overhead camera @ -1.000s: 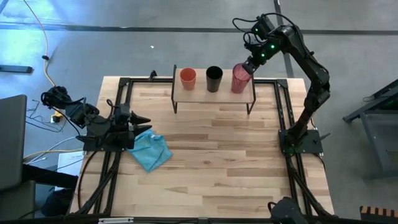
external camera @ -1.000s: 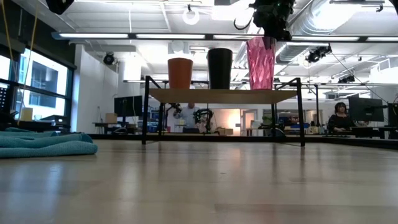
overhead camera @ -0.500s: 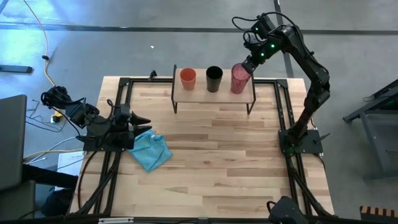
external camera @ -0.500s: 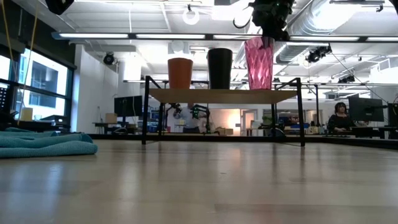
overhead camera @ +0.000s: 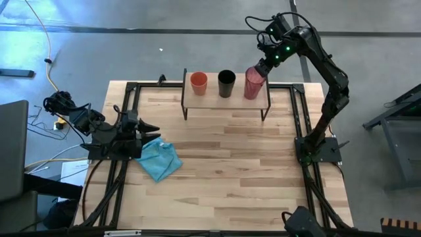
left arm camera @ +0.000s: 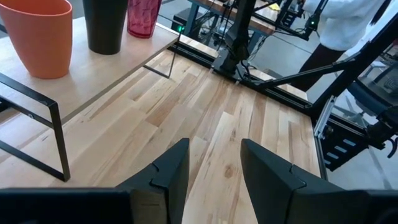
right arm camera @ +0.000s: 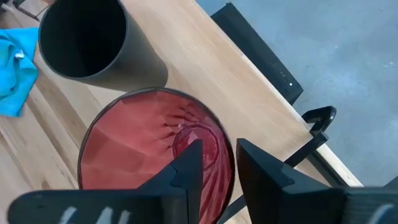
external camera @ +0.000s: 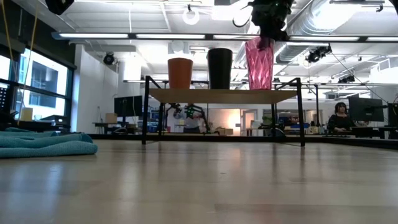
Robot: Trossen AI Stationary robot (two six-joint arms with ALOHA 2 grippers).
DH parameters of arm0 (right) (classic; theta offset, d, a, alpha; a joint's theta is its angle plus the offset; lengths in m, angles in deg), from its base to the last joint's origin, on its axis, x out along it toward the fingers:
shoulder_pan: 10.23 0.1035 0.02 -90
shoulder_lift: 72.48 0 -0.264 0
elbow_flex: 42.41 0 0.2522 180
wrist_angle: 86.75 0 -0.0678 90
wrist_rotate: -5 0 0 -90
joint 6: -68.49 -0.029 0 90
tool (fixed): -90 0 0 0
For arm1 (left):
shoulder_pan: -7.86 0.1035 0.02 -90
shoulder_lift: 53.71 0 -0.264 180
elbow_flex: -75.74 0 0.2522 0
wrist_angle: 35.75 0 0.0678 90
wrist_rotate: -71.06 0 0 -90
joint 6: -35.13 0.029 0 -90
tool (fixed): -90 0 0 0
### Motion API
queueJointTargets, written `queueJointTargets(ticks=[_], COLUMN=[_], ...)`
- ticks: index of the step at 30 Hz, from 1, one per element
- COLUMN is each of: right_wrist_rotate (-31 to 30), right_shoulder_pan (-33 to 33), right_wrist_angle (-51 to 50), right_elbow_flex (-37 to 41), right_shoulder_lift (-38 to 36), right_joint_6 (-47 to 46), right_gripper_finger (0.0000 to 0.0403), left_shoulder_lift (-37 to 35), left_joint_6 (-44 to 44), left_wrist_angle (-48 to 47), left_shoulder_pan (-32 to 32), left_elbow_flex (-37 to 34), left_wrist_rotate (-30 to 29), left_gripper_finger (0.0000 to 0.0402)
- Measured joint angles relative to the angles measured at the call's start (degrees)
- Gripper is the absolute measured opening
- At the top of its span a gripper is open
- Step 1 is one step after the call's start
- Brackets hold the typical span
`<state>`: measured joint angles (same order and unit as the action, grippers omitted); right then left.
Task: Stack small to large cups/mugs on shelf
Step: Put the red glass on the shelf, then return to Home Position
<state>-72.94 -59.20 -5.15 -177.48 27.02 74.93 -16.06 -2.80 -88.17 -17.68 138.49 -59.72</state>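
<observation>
Right gripper (right arm camera: pixel 214 165) is sitting directly over the upright pink tumbler (right arm camera: pixel 155 146), fingers straddling its rim, parted, gripping nothing. Left gripper (left arm camera: pixel 211 165) is waiting open, far off.

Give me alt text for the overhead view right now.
Right pincer sits at the rim of the pink tumbler, last in a row with the orange cup and black cup on the shelf.
</observation>
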Motion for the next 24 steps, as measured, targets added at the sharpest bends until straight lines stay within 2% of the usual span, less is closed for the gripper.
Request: queueJointTargets(ticks=[14, 24], right_wrist_rotate=[-4.0, -3.0], right_shoulder_pan=[0.0, 0.0], right_wrist_angle=[4.5, 3.5], right_elbow_flex=[-0.8, -9.4], right_shoulder_lift=[0.1, 0.0], right_joint_6=[0.1, 1.0], right_gripper_finger=[0.0092, 0.0095], left_shoulder_lift=[0.0, 0.0], left_joint_6=[-0.5, -1.3], left_wrist_angle=[0.0, 1.6], left_shoulder_pan=[0.0, 0.0], left_elbow_flex=[0.0, 0.0], left_wrist_rotate=[0.7, 0.7], left_gripper_finger=[0.0133, 0.0133])
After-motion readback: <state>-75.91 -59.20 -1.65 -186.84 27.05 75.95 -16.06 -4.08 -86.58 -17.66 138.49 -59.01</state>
